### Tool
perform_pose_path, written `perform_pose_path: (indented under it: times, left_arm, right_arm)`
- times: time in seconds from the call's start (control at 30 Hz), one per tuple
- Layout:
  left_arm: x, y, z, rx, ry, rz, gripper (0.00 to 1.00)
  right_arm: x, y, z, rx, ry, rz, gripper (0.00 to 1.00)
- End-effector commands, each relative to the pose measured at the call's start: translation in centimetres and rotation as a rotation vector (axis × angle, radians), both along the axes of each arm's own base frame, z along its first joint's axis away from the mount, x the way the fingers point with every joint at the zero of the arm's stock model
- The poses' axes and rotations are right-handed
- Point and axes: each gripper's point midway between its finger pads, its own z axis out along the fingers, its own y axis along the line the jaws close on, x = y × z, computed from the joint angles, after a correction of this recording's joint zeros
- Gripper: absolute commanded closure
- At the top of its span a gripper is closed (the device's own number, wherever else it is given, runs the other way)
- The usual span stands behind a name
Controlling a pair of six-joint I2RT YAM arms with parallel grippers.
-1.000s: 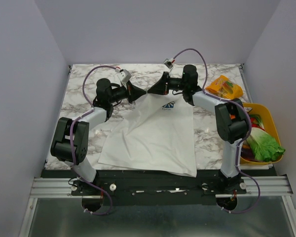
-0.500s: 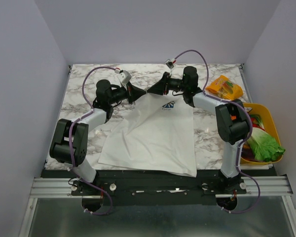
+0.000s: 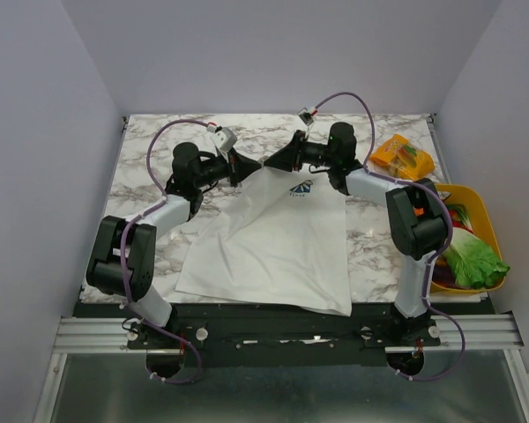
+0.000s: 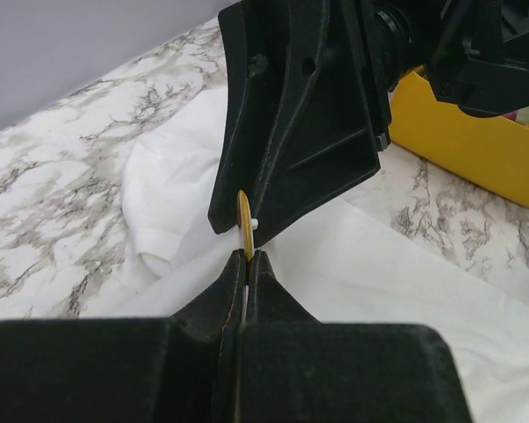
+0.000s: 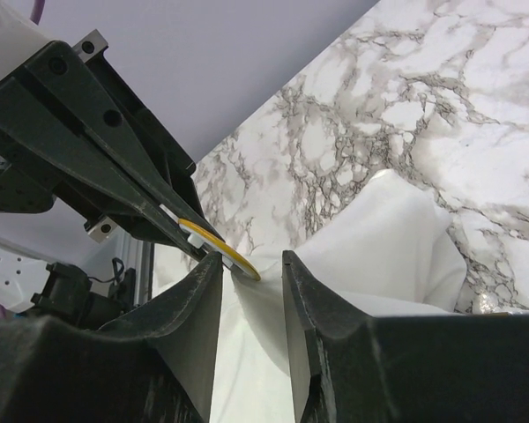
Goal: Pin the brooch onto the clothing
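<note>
In the top view the two arms meet tip to tip in the upper middle of the frame, above the collar end of the white T-shirt (image 3: pixel 273 238). The shirt lies spread on the marble table (image 3: pixel 150 141), with its small blue flower emblem (image 3: pixel 301 189) just below the right arm's fingers. The left gripper (image 4: pixel 247 257) has its fingers pressed together on the brooch (image 4: pixel 244 220), a thin gold-yellow disc seen edge-on and standing up out of the pinch at the centre of the left wrist view. The right gripper (image 5: pixel 251 264) stands spread, with a clear gap between its fingers. The rim of the disc reaches into that gap, but whether either finger touches it cannot be told. An orange snack packet (image 3: pixel 401 156) and a yellow basket (image 3: pixel 487 211) of vegetables sit at the right edge.
</note>
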Motion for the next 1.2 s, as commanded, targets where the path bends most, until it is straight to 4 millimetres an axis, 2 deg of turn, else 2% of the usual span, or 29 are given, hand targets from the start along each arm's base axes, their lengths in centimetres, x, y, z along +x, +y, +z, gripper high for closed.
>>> perform_pose_path:
  times: [0.0, 0.47, 0.8, 1.13, 1.17]
  left_arm:
    - [-2.6, -1.6, 2.7, -0.005, -0.08, -0.097, 1.0]
    - [-2.9, -1.4, 2.8, -0.002, -0.071, -0.095, 1.0]
    - [-2.4, -1.1, 2.5, 0.003, -0.065, -0.063, 1.0]
    - [-2.1, -0.3, 2.4, 0.006, -0.067, -0.038, 1.0]
    - [-2.1, -0.3, 2.3, 0.007, -0.066, -0.037, 1.0]
  right_arm:
    - [2.3, -0.8, 0.5, 0.003, -0.046, -0.147, 0.59]
    - [3.4, -1.5, 0.5, 0.013, -0.02, -0.239, 0.58]
    - [3.0, -1.5, 0.6, 0.02, -0.033, -0.231, 0.57]
    - [0.0, -1.8, 2.0, 0.032, -0.187, -0.107, 0.35]
    - [-0.2, -1.8, 2.1, 0.027, -0.209, -0.097, 0.24]
